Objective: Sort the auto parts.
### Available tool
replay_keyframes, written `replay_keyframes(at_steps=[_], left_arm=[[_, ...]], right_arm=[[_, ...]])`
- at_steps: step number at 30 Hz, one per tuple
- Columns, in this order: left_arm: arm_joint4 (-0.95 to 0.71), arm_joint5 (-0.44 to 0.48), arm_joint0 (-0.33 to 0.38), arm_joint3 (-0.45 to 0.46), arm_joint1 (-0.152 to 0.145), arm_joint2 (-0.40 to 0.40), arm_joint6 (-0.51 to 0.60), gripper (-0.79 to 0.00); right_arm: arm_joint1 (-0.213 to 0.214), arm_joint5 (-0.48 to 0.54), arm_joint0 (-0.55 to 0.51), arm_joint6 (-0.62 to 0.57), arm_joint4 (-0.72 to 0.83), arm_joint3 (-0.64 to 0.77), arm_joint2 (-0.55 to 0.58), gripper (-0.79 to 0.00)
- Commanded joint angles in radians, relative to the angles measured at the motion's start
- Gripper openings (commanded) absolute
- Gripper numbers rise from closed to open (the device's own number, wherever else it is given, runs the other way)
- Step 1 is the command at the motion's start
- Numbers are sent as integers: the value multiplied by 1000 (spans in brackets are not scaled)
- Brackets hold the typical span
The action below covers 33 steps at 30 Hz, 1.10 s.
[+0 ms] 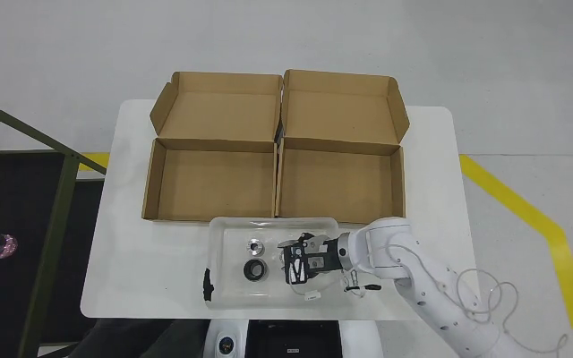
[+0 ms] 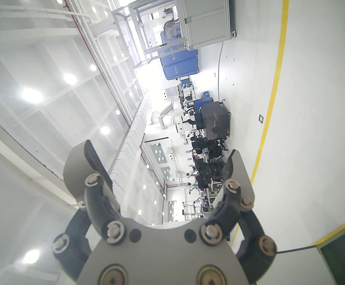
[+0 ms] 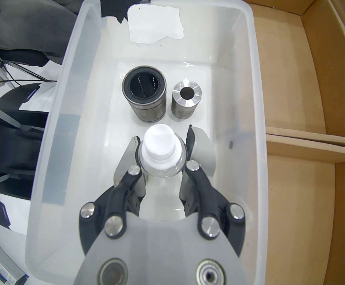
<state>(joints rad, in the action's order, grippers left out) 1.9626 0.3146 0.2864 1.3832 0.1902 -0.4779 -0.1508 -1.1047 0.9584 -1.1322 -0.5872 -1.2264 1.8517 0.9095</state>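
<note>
- Your right hand [image 3: 163, 136] is above the clear bin [image 3: 256, 81], grasping the white plastic part [image 3: 160, 147], with a finger pressed against each side of its collar.
- You see the white plastic part upright between those fingers, toward the arm's end of the bin.
- Just beyond it stand a dark bearing sleeve [image 3: 144, 94] and a small metal bushing [image 3: 186, 101], side by side, both upright with bores facing up, apart from the hand.
- A torn scrap of white paper [image 3: 155, 24] lies at the bin's far end.
- Your left hand [image 2: 161, 156] is released, fingers spread wide with nothing between them, pointing out into the room.
- On the worktop [image 1: 125, 251], the left cardboard box [image 1: 210, 183] and right cardboard box [image 1: 338, 183] sit open behind the bin, touching each other.
</note>
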Motion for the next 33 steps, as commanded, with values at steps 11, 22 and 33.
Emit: replay_keyframes(at_steps=[11, 22, 33], left_arm=[[0, 0, 0, 0, 0, 0, 0, 0], [0, 0, 0, 0, 0, 0, 0, 0], [0, 0, 0, 0, 0, 0, 0, 0]], right_arm=[[16, 38, 0, 59, 13, 97, 38, -785], [24, 31, 9, 193, 47, 151, 95, -785], [29, 7, -11, 391, 97, 100, 165, -785]])
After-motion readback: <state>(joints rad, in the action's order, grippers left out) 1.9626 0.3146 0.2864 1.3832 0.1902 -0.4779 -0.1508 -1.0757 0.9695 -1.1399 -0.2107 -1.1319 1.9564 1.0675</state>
